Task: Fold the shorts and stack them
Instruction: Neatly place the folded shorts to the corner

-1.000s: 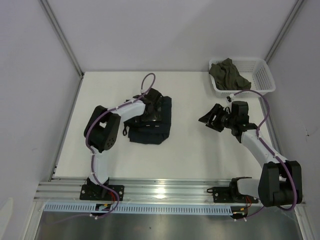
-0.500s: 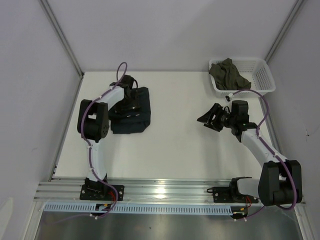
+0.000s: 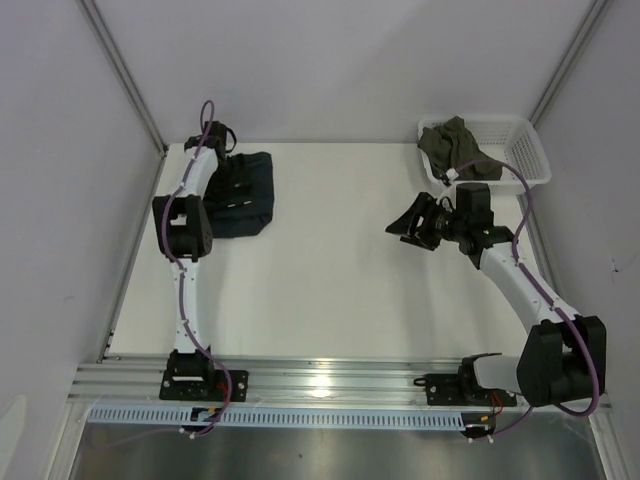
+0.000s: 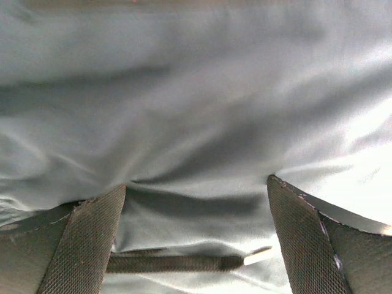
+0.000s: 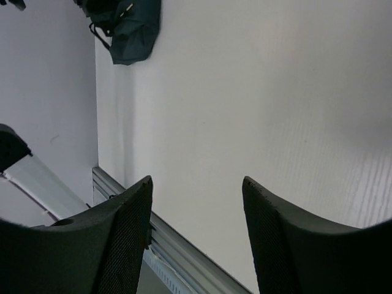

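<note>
The dark teal-navy shorts (image 3: 262,172) lie folded at the back left corner of the table. My left gripper (image 3: 237,186) rests on top of them, jaws open. In the left wrist view the fabric (image 4: 196,110) fills the frame between my fingers (image 4: 92,233), and a black drawstring cord (image 4: 171,263) with a pale tip lies between them. My right gripper (image 3: 408,225) is open and empty, held above the table's right middle. The right wrist view shows its gripper (image 5: 196,184) over bare table, with the shorts (image 5: 131,27) far off.
A white basket (image 3: 530,150) at the back right holds an olive-green garment (image 3: 458,148). The left wall and back wall stand close to the shorts. An aluminium rail (image 3: 320,378) runs along the near edge.
My left arm has swept the folded shorts from the middle left of the table to the back left corner. My right gripper has shifted slightly left and back.
</note>
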`<state>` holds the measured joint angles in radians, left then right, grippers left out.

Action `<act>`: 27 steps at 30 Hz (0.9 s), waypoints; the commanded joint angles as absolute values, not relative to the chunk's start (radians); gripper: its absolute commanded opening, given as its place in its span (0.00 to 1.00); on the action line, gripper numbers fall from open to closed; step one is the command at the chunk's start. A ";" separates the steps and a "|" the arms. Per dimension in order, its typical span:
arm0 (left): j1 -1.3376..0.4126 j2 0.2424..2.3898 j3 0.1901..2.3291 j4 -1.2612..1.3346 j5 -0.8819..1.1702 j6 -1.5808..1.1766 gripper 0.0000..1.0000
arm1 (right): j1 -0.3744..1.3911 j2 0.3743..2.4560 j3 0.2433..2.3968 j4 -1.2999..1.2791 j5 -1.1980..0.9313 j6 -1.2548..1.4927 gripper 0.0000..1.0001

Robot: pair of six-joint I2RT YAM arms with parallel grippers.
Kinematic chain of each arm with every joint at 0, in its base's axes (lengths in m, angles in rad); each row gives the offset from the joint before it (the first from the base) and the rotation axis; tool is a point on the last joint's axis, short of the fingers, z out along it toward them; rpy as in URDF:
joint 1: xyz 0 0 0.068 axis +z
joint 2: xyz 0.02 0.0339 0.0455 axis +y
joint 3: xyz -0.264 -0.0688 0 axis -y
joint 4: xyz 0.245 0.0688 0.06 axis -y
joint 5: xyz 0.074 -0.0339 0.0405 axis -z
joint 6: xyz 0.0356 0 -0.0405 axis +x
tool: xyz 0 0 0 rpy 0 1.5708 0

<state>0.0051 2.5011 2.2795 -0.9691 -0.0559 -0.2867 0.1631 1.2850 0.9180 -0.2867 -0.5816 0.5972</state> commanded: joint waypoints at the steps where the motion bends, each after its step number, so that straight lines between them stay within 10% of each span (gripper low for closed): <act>1: 0.078 2.571 2.459 -1.026 -0.008 -0.196 0.99 | 0.195 1.305 0.994 -0.339 -0.569 0.558 0.63; 19: 0.236 2.505 2.404 -0.680 0.044 -0.149 0.99 | 0.357 1.462 1.097 -0.293 -0.491 0.621 0.63; 27: 0.183 2.044 1.889 -0.492 0.018 -0.247 0.99 | 0.402 1.414 1.043 -0.270 -0.460 0.647 0.63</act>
<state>0.2119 2.2707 1.9701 -0.6205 0.0219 -0.1890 0.3878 1.4582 1.0554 -0.3050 -0.4843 0.6319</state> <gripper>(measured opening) 0.993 0.632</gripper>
